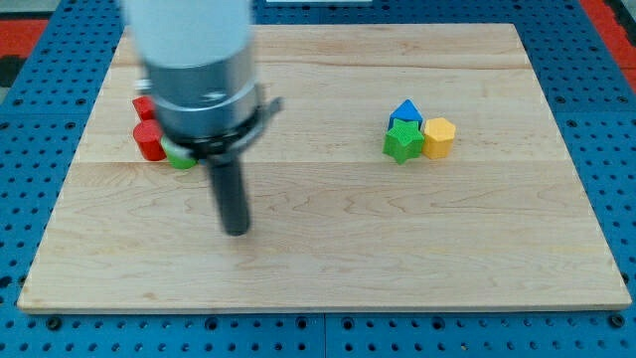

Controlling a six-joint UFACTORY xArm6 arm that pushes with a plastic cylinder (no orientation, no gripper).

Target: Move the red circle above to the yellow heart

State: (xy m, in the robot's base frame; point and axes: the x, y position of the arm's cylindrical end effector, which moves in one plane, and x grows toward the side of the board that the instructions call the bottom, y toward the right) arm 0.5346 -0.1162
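The red circle (149,140) sits at the view's left on the wooden board (328,249), with another red block (143,105) just above it; the arm partly hides both. A green block (180,159) peeks out beside them under the arm. My tip (237,231) rests on the board below and to the right of this group, apart from it. At the view's right a blue block (404,111), a green star (401,142) and a yellow hexagon-like block (438,136) touch each other. No yellow heart shows; the arm may hide it.
The arm's grey body (194,60) covers the board's upper left. Blue pegboard (40,80) surrounds the board on all sides.
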